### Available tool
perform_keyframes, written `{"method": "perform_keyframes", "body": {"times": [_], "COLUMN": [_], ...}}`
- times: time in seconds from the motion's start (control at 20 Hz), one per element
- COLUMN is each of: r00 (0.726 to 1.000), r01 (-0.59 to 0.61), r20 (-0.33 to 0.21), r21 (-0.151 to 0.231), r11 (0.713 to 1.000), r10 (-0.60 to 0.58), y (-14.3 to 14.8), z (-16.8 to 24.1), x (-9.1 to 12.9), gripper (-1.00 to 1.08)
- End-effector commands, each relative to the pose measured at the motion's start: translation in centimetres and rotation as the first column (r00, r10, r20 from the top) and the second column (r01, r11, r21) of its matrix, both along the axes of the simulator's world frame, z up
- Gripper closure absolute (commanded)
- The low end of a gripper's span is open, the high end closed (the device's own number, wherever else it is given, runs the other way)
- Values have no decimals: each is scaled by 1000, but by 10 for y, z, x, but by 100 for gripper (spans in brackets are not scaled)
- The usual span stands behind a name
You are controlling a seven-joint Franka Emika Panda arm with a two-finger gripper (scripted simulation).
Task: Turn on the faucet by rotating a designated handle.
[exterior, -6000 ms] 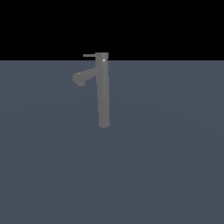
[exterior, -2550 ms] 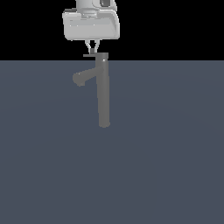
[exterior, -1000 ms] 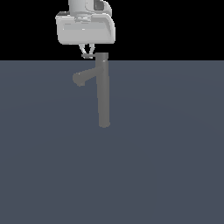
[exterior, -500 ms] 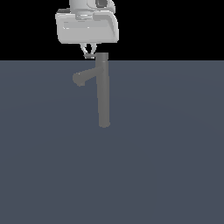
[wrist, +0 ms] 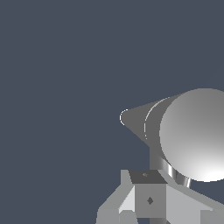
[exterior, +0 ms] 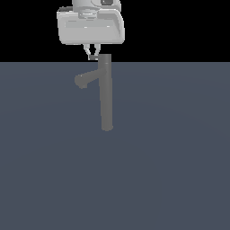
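The faucet (exterior: 106, 96) is a tall slim grey column standing on the dark floor. Its angled spout (exterior: 83, 81) branches off toward the exterior view's left. The handle (exterior: 95, 57) is a thin short bar sticking out from the top cap on the same side. My gripper (exterior: 93, 56) hangs straight above it, fingers drawn together in a V and shut on the handle's end. In the wrist view a rounded, tapering grey part of the faucet (wrist: 199, 131) fills one side. The handle (wrist: 154, 159) runs from the cap into my gripper (wrist: 149, 189).
A flat dark blue-grey floor (exterior: 170, 179) spreads around the faucet, with black background above it. Nothing else stands in view.
Six seconds ago no gripper was in view. It has since come down from above onto the handle. Over the last second the hand and the faucet have barely moved.
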State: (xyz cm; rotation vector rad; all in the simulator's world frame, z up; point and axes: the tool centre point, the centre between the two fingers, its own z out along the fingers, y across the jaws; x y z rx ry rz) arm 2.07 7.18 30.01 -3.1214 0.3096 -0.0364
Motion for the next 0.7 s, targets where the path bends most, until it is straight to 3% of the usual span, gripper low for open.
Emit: {"method": "perform_keyframes", "body": {"times": [0.0, 0.4, 0.45, 0.5, 0.65], "r00": [1000, 1000, 1000, 999, 1000], "r01": [3, -5, -5, -32, -23], "r20": [-12, -24, -24, -11, -15], "r21": [-2, -2, -2, 2, 1], "r11": [1000, 1000, 1000, 999, 1000], "r10": [-3, 5, 5, 32, 23], "y": [-10, -32, -32, -14, -36], "z": [0, 1, 1, 1, 1], "x": [-11, -34, -34, -27, -23], "gripper": [108, 108, 108, 108, 108]}}
